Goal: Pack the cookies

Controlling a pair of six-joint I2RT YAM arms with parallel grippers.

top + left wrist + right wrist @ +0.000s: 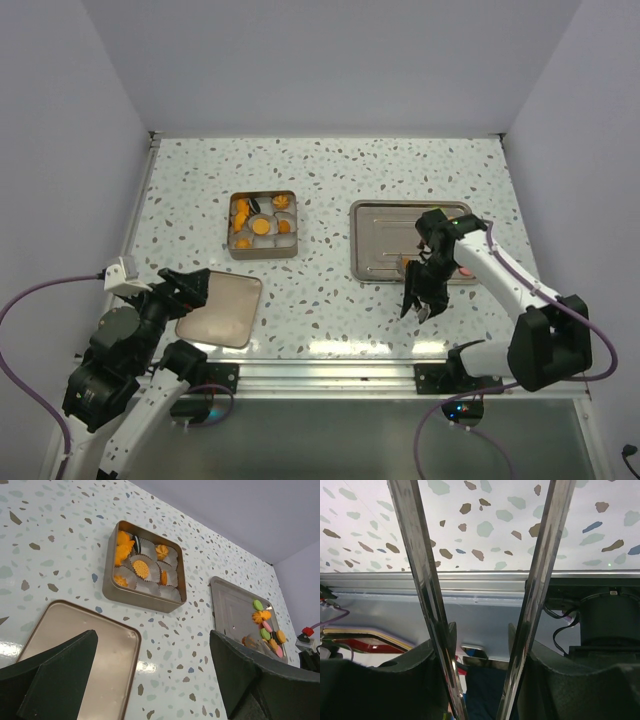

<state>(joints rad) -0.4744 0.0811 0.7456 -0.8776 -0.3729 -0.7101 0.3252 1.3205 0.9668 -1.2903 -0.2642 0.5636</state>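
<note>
The right gripper (422,288) is clamped on a pair of metal tongs (417,555). The two blades stand apart with nothing between them.

What could go wrong, as a judgement: the tongs point away from the cookies (261,616), toward the near edge of the table (330,170) and its metal rail (470,580). The arm must swing them round before any pick-up, and a loose hold could let the blades twist or slip in the fingers. A hard squeeze could crumble a cookie, and a soft one could drop it on the way across to the tin (112,587). The paper cups (150,587) in the tin look light and could shift if the tips brush them.

The loose cookies lie on the near right part of the tray (230,605), at the right of the table. From above, the arm partly hides them. Other cookies already sit in cups in the tin, near the table's middle, left of the tray.

The right arm reaches from its base at the near right corner with its elbow out to the right. Its wrist is bent back, so the gripper hangs just at the tray's near edge. The left gripper (152,650) is spread wide and empty, high above the lid (100,645) by the near left corner, facing the tin
</note>
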